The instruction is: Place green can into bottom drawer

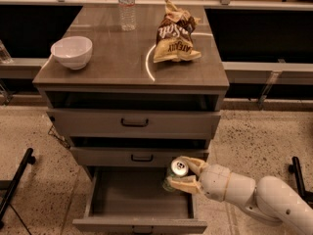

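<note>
The gripper (183, 174) is pinching the green can (178, 168) between both fingers, tilted, at the 3 o'clock edge of the open bottom drawer (137, 199). Doing this well probably means easing toward 9 o'clock — clear of the side wall — and lowering near the floor before letting go.

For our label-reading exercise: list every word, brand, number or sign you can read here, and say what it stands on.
Chip bag: large script word, seemingly "Salt"; the capitals on its yellow band are too blurred to read.
Bottle label: too blurred to read.
Green can, held by the gripper over the open bottom drawer: no readable text.
</note>
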{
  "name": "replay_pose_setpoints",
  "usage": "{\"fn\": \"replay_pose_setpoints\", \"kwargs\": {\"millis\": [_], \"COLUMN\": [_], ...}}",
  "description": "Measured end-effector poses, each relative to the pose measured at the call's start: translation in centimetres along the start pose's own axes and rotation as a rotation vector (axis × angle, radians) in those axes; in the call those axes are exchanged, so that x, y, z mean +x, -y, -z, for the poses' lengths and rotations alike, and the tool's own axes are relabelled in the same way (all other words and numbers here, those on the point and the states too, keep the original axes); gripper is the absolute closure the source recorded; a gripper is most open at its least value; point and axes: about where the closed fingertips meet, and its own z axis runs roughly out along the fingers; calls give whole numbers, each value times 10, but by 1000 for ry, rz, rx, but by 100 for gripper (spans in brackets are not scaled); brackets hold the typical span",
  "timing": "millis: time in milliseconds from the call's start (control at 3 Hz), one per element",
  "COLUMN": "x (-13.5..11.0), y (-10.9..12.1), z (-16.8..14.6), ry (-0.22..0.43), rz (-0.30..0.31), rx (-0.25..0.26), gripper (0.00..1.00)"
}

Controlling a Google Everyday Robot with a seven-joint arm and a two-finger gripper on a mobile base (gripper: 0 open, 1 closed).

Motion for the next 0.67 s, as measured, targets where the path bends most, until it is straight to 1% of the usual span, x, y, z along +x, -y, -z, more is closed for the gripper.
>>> {"fn": "replay_pose_setpoints", "kwargs": {"millis": [333,667], "x": [7,26], "y": [-1,-7], "z": [-3,-13], "ry": [13,-2], "rz": [-6,-17], "rx": [0,-49], "gripper": [100,100]}}
